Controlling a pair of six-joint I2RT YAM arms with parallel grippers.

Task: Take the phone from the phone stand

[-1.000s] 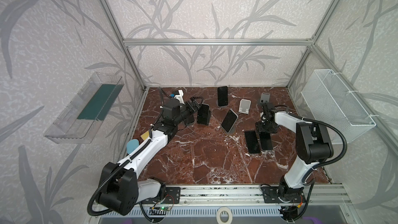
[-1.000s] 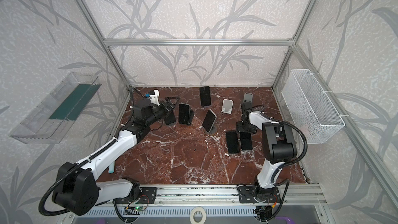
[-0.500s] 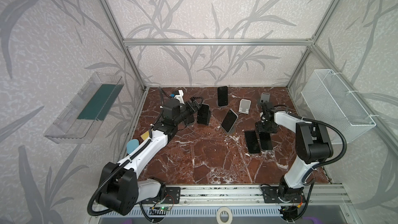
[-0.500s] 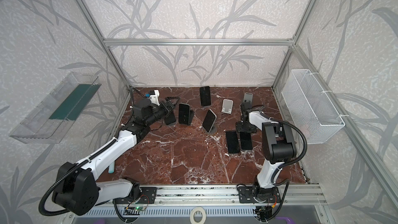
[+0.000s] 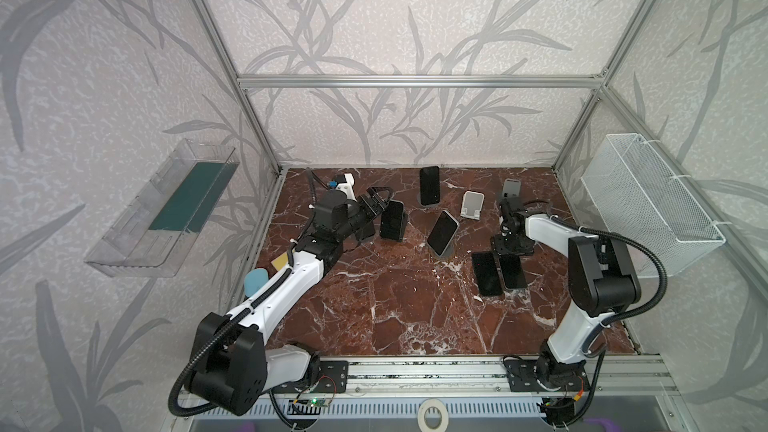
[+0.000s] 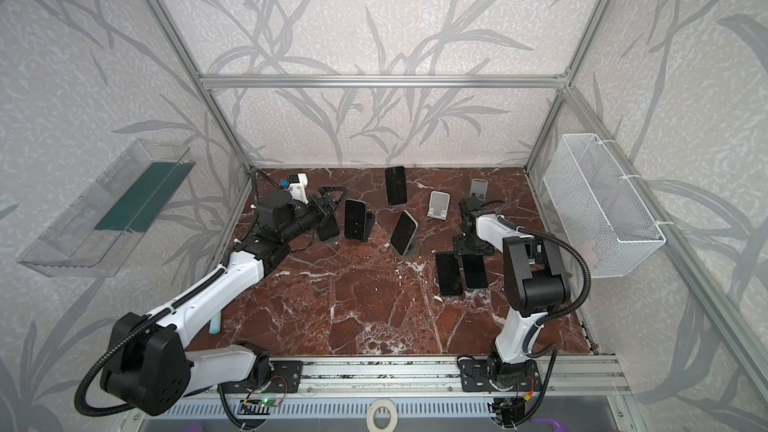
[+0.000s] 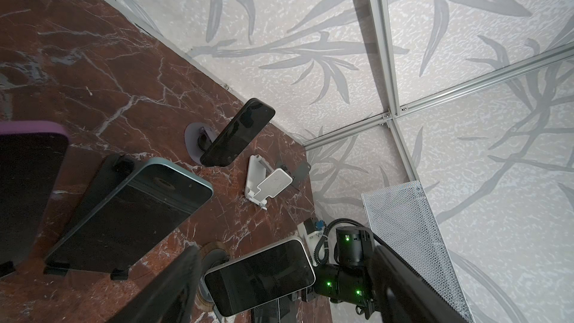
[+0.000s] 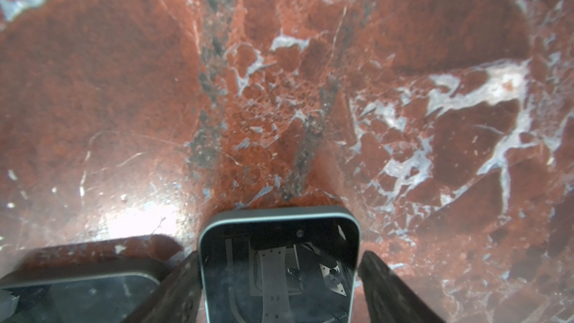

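Ok, L→R, all placed vs the white stand (image 5: 471, 206). Far left of it: L fingers (image 7: 177, 284) spread, empty, just beside the blue-rim phone (image 7: 130, 212). My guess that's the task phone; it leans on its black stand (image 7: 56, 270), purple phone (image 7: 28, 181) close by. Risk: a side-on approach tips stand + phone or clips the purple one, and the slick edges may slip in a pinch. Just left of it: tilted phone (image 5: 442, 232) on a round base, untouched. Right of it, toward the front: R fingers (image 8: 391, 290) straddle the flat phone (image 8: 279, 268) on the desk (image 8: 279, 88). They look released, w/ a thin gap on one side. Risk: a skewed lift-off drags it into the neighbour phone (image 8: 77, 287).
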